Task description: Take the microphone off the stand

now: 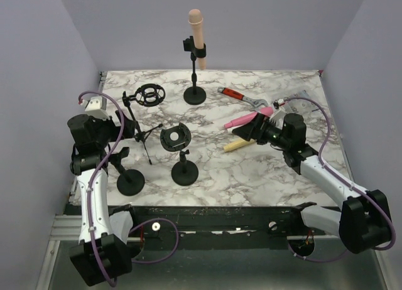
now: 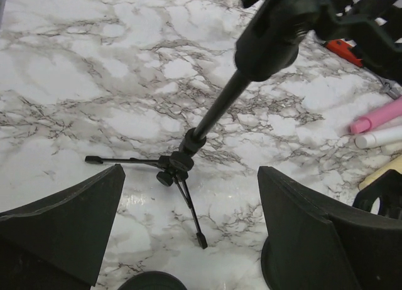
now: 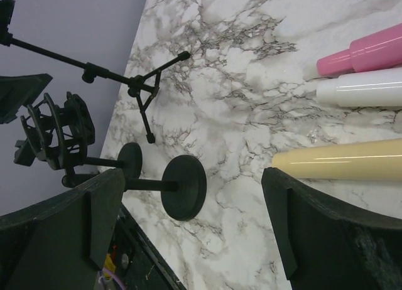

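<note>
A peach microphone (image 1: 196,26) stands upright in the clip of a black round-base stand (image 1: 195,94) at the back middle of the table; it shows only in the top view. My left gripper (image 1: 123,132) is far from it at the left, open and empty, hovering over a black tripod stand (image 2: 186,157). Its fingers (image 2: 66,230) have the tripod's legs in view between them. On the right, my right gripper (image 1: 246,133) is open and empty beside loose microphones; a cream microphone (image 3: 339,159) lies just past its right finger (image 3: 333,236).
Pink (image 1: 246,119) and white (image 3: 361,89) microphones lie right of centre, with a red-handled wrench (image 1: 242,96) behind them. Two round-base stands (image 1: 130,181) (image 1: 184,172) stand near the front left, one carrying a shock mount (image 1: 174,137). The tripod stand holds another shock mount (image 1: 149,94).
</note>
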Robot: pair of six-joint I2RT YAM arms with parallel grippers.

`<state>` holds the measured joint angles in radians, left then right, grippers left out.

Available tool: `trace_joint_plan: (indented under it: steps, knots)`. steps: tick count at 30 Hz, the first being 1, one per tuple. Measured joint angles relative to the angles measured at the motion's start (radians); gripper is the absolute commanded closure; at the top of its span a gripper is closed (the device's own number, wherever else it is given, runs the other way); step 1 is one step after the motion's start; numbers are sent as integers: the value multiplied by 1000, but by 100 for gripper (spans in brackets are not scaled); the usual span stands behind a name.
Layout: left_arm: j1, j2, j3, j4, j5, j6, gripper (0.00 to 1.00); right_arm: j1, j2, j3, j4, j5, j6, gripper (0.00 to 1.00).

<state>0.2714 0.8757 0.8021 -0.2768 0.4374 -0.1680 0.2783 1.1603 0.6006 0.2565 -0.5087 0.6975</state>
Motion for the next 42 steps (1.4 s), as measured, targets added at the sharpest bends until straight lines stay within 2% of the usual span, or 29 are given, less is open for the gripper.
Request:
trace_joint_plan:
  steps: [5,12,15,19,27,36,42]
  knots:
    - [92,60,-62,76,140,-28,14,53,-29,7,-26,37,-23,0]
    - [123,149,-122,186,243,-48,16,84,-61,27,-63,80,-49,0]
    - [133,192,-126,215,272,-63,21,87,-63,32,-73,92,-54,0]
    - [135,234,-123,243,312,-64,32,88,-63,32,-81,101,-60,0]
    - [135,292,-93,237,345,-45,42,89,-64,32,-82,113,-63,0]
    - [135,336,-51,200,360,-14,46,89,-64,32,-82,123,-63,0]
    - [132,352,-35,173,360,-1,54,89,-64,32,-83,127,-63,0]
